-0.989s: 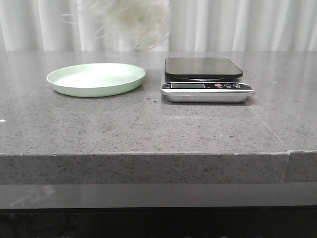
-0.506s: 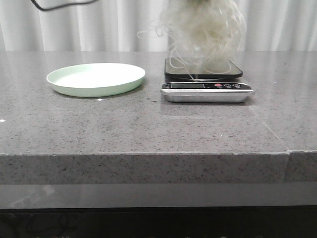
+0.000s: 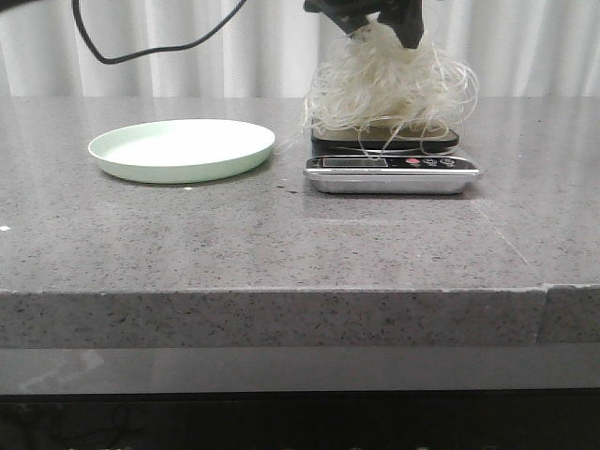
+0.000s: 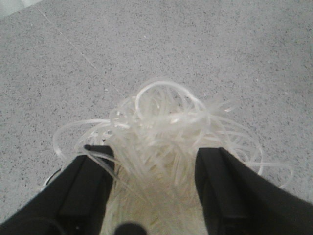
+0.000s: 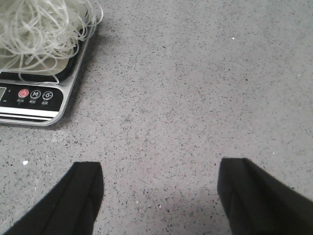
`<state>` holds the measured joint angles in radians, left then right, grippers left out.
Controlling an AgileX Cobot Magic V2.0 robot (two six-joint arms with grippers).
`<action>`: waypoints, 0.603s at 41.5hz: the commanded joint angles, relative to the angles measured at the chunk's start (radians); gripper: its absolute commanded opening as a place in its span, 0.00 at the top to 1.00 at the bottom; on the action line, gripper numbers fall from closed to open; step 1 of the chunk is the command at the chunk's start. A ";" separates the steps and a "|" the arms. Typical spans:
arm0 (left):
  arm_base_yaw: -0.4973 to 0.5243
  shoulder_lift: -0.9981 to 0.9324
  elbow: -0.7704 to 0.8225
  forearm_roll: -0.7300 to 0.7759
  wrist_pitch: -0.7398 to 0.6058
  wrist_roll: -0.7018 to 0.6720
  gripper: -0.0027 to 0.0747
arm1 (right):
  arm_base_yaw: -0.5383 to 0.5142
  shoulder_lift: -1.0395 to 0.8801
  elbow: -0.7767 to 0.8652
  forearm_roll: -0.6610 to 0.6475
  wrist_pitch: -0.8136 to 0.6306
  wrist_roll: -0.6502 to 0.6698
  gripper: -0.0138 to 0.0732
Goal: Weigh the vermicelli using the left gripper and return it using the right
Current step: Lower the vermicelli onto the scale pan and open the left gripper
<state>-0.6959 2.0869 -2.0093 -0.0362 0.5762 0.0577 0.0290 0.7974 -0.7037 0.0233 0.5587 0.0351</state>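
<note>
The vermicelli (image 3: pixel 389 89), a whitish tangle of thin strands, rests on the black platform of the scale (image 3: pixel 392 174), with loops hanging over its edges. Its top is drawn up into my left gripper (image 3: pixel 380 28), whose black fingers clamp the bundle from both sides. In the left wrist view the vermicelli (image 4: pixel 161 122) fills the gap of the left gripper (image 4: pixel 154 156). My right gripper (image 5: pixel 159 171) is open over bare counter to the right of the scale (image 5: pixel 34 98), apart from the vermicelli (image 5: pixel 39 29). It does not show in the front view.
A pale green round plate (image 3: pixel 178 167) stands empty to the left of the scale. A black cable (image 3: pixel 141 52) hangs at the upper left. The counter's front edge runs across the front view, with a seam at the right.
The vermicelli has come down from above the scale onto its platform, and the left gripper has dropped into the top of the front view.
</note>
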 commanded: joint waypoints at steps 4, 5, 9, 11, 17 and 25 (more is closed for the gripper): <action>0.008 -0.164 -0.038 0.000 -0.003 -0.003 0.37 | -0.003 -0.002 -0.031 0.001 -0.074 -0.008 0.17; 0.010 -0.179 -0.038 0.000 0.007 -0.003 0.37 | -0.003 -0.002 -0.031 0.001 -0.076 -0.008 0.17; 0.017 -0.251 -0.038 0.000 0.082 -0.004 0.37 | -0.003 -0.002 -0.031 0.001 -0.081 -0.008 0.17; 0.017 -0.293 -0.038 0.000 0.125 -0.004 0.37 | -0.003 -0.002 -0.031 0.001 -0.081 -0.008 0.17; 0.017 -0.412 -0.023 0.001 0.197 -0.004 0.37 | -0.003 -0.002 -0.031 0.001 -0.069 -0.008 0.17; 0.017 -0.586 0.103 0.019 0.223 -0.004 0.37 | -0.003 -0.002 -0.031 0.001 -0.058 -0.008 0.17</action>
<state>-0.6834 1.6152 -1.9380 -0.0228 0.8452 0.0577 0.0290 0.7974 -0.7037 0.0250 0.5555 0.0351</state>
